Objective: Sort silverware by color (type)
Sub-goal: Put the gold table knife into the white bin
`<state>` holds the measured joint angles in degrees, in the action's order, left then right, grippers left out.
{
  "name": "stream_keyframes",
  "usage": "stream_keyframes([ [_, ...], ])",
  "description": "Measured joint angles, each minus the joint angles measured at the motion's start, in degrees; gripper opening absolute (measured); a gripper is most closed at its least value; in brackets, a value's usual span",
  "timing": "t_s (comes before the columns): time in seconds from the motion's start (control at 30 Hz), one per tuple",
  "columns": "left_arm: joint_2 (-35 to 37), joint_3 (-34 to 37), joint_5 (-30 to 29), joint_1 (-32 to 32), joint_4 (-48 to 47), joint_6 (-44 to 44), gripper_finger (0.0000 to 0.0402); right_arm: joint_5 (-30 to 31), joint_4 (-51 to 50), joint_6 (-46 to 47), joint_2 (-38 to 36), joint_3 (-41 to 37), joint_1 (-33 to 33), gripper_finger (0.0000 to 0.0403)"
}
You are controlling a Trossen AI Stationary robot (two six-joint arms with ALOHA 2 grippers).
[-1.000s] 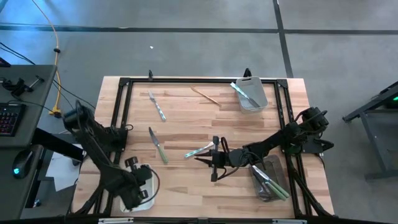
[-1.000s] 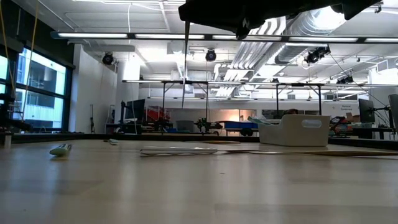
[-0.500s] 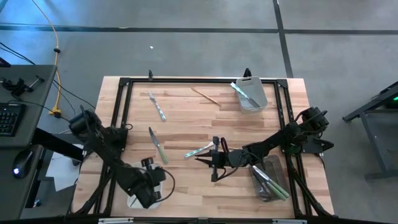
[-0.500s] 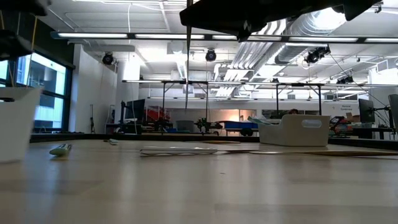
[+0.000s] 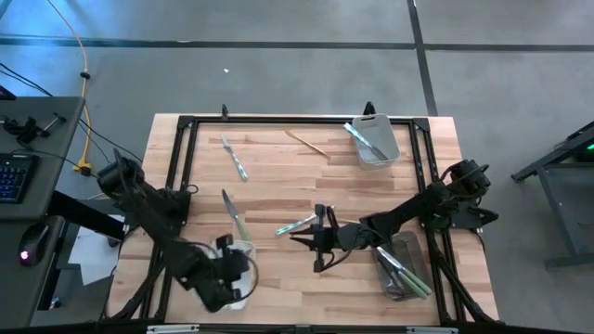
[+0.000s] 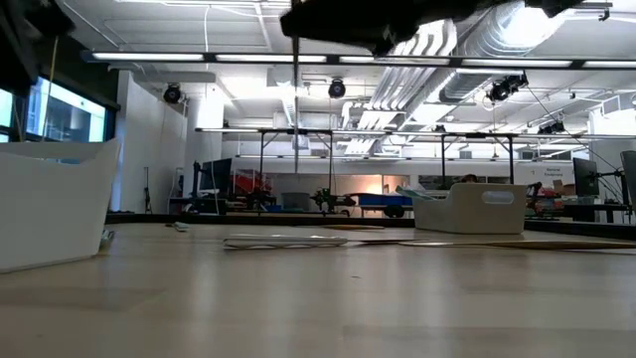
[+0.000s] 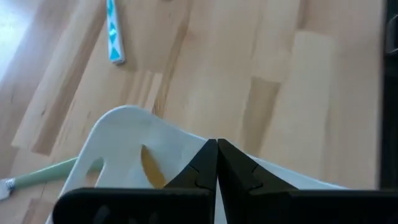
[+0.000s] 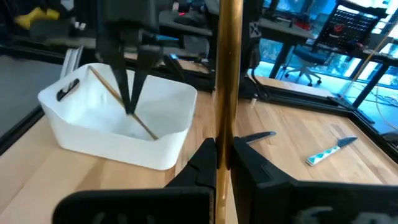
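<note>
Sorting partly done: the right tool (image 5: 317, 250) clenches a slim gold utensil (image 8: 227, 68); the left tool (image 5: 232, 269) grips a white plastic tray (image 5: 239, 252); several pieces of silverware (image 5: 235, 158) remain loose on the wooden bench (image 5: 278, 186).

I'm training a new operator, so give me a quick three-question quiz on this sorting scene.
1. True or false: the right gripper holds a gold utensil upright.
2. The left gripper is shut on: A) the white tray; B) a green knife; C) nothing.
3. Fill in: the clear tray beside the right arm holds ___-handled silverware.
Key: 1 true; 2 A; 3 green.
</note>
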<state>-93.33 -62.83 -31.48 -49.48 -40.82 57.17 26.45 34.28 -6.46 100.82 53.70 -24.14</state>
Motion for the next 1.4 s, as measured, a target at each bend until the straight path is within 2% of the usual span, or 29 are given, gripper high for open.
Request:
stream_keyframes([
  [0.13,2.4,0.0,-5.8,-6.1,-2.5,6.7,0.0,-1.4,-8.2,-2.0,2.4,7.9,0.0,0.0001],
  [0.37,3.0,0.1,-14.8,-15.3,-9.1,18.2,0.0,-10.3,-26.0,-7.3,13.4,29.2,0.8,0.0001],
  [0.57,3.0,0.1,-16.7,-18.6,-15.1,25.1,0.0,-12.3,-41.5,-11.6,23.0,47.7,1.0,0.0001],
  [0.73,3.0,0.1,-16.6,-19.3,-19.0,28.3,0.0,-14.2,-48.4,-14.0,28.6,59.3,0.6,0.0001],
  [0.93,3.0,0.1,-16.3,-19.3,-19.6,28.3,0.0,-17.0,-48.6,-18.0,32.0,65.5,0.4,0.0001],
  [1.07,3.0,0.1,-16.3,-19.3,-19.6,28.3,0.0,-18.6,-47.4,-21.8,33.5,65.6,1.2,0.0001],
  [1.4,3.0,0.1,-16.2,-19.2,-19.3,28.2,0.0,-19.5,-47.4,-22.4,36.9,65.5,4.7,0.0001],
])
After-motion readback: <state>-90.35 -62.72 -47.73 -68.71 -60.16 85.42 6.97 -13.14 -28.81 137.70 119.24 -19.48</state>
